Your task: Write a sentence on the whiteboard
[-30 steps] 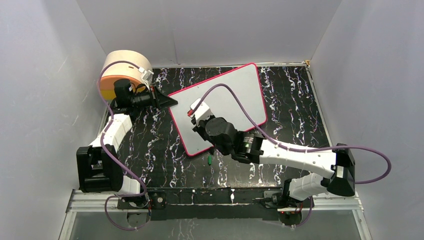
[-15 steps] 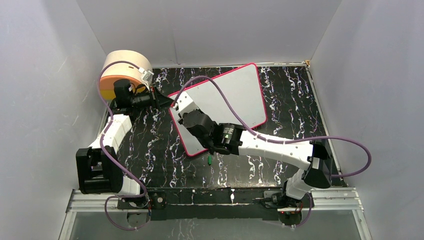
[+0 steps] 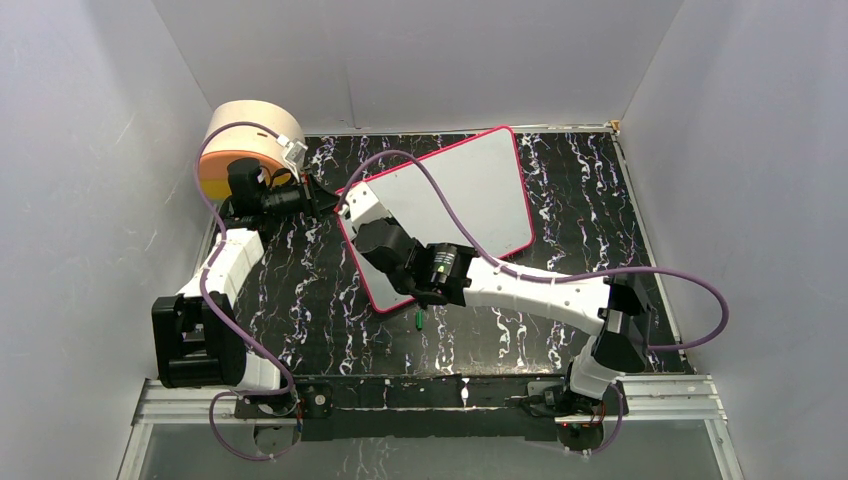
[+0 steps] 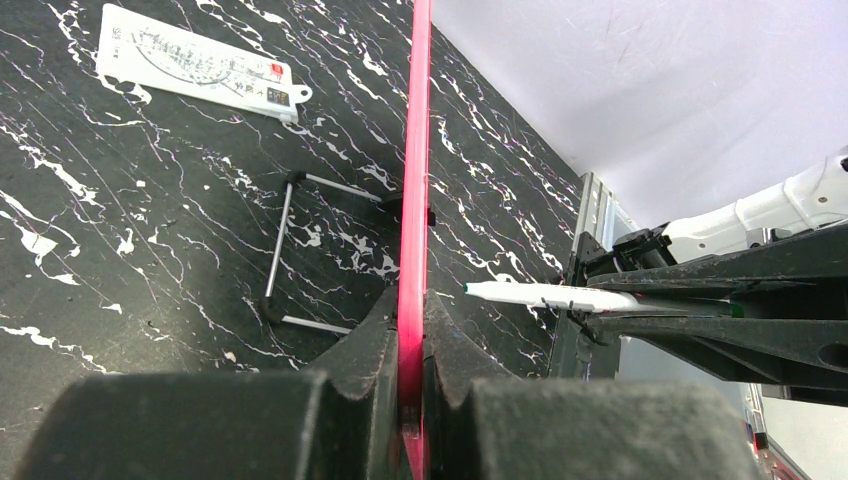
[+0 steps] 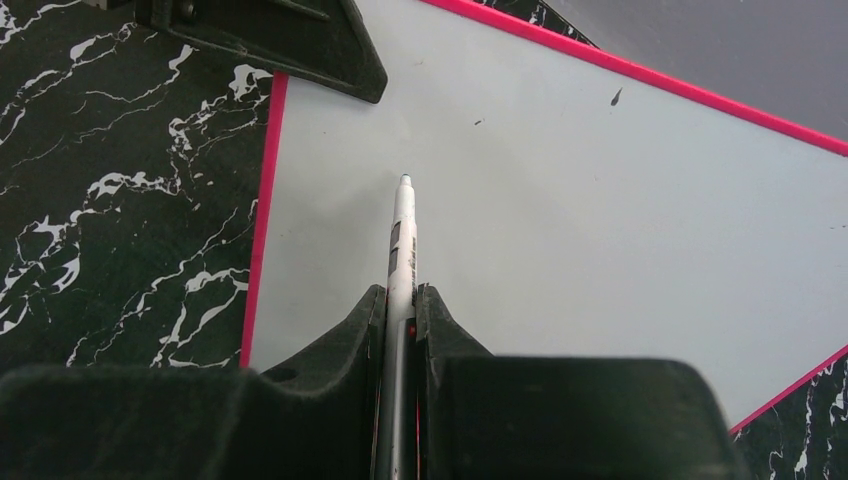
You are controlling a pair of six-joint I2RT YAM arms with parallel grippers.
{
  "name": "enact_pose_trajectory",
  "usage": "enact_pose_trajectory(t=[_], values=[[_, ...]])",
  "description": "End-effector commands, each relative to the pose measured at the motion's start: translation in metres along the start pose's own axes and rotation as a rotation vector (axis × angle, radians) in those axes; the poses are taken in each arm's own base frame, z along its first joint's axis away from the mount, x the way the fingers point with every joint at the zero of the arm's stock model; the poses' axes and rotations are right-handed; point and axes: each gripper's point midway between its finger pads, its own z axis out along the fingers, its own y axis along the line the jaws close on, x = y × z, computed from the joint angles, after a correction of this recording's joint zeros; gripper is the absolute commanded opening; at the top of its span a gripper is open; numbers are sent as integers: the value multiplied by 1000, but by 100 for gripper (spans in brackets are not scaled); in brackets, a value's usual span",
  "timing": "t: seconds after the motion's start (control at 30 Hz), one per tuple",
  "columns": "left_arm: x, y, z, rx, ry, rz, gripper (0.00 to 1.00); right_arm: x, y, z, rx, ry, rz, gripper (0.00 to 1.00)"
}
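Note:
The whiteboard (image 3: 470, 195) is a large white board with a pink-red rim, held aslant above the black marbled table. My left gripper (image 3: 335, 205) is shut on its left edge; in the left wrist view the rim (image 4: 417, 150) runs between that gripper's (image 4: 412, 300) closed jaws. My right gripper (image 3: 375, 235) hovers over the board's left part, shut on a white pen (image 5: 402, 240). The right gripper (image 5: 401, 292) points the pen at the board (image 5: 560, 220), near the left rim. The pen (image 4: 560, 296) tip stands a short way off the surface. No sentence is in view on the board.
A cream and orange round roll (image 3: 245, 140) stands at the back left. A small green cap (image 3: 419, 320) lies by the board's near edge. A white printed card (image 4: 195, 62) and a thin metal wire stand (image 4: 290, 250) lie beneath the board. Grey walls enclose three sides.
My right arm has carried the pen leftward across the board, close to the left gripper. The left arm and the board have not moved.

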Motion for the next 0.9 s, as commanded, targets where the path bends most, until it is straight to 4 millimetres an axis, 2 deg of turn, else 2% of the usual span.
enact_pose_trajectory(t=[0.0,0.53,0.87], values=[[0,6,-1,-45,-1,54,0,-30,-6,1,35,-69,65,0],[0,6,0,-41,1,53,0,-38,-2,10,50,-79,62,0],[1,7,0,-39,3,51,0,-35,-2,15,50,-60,63,0]])
